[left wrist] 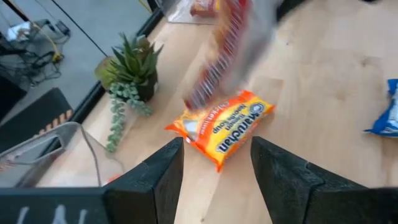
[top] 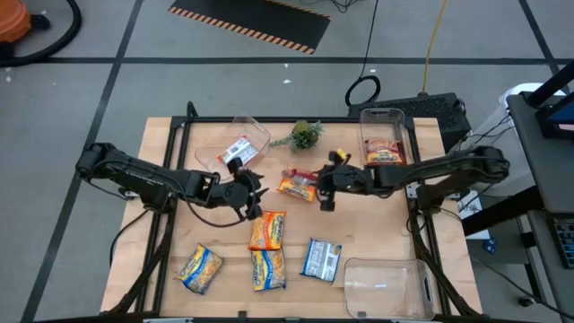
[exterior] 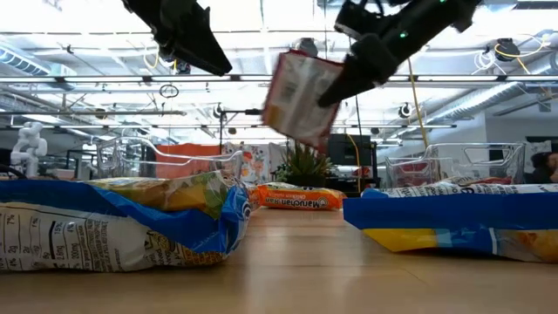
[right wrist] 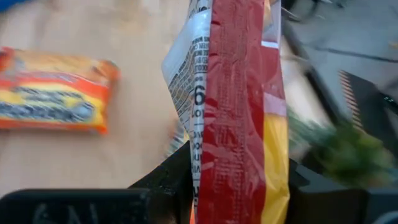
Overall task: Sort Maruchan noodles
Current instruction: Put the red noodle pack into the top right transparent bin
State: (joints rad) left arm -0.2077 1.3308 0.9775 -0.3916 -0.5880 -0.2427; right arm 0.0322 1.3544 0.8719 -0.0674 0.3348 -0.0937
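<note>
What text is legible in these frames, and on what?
"Maruchan", "Ramen noodle soup": orange packet on the table, left wrist view.
"Maruchan": same orange packet, low view, just readable.
"6": white back panel of the red packet clamped in the right gripper.
Fine print on that packet and on the blue-and-yellow packet: too small.
High view: "Maruchan" on orange packets, just readable.

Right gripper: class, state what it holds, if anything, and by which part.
The right gripper pinches a red packet by one end, lifted off the table; the left gripper holds nothing.

a small green plant (top: 306, 135) stands between two clear bins (top: 245, 142) on the wooden table (top: 377, 224)
</note>
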